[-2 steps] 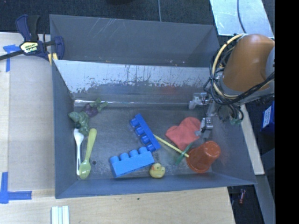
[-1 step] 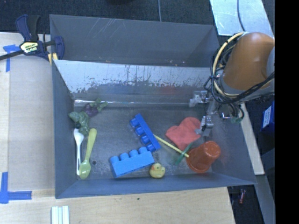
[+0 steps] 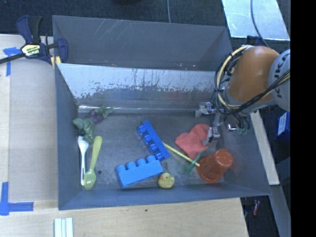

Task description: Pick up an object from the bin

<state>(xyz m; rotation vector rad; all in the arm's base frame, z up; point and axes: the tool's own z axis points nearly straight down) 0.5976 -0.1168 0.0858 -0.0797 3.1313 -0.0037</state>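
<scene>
Approach step, I judge: gripper (image 3: 213,132) over a pink floppy piece (image 3: 192,139) (right side of the bin (image 3: 148,48)), parted or not I cannot tell; next, lower and clamp.

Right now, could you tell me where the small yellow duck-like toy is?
In the camera view, the small yellow duck-like toy sits by the grey bin's near wall, between the large blue plastic building block and the orange plastic cup.

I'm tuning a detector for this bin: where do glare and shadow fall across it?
Camera view: the bin's back wall is brightly lit, with a pale glare strip along its foot; the left wall is darker. The floor round the blue blocks and the pink piece beside the gripper looks evenly lit, shadows soft.
</scene>
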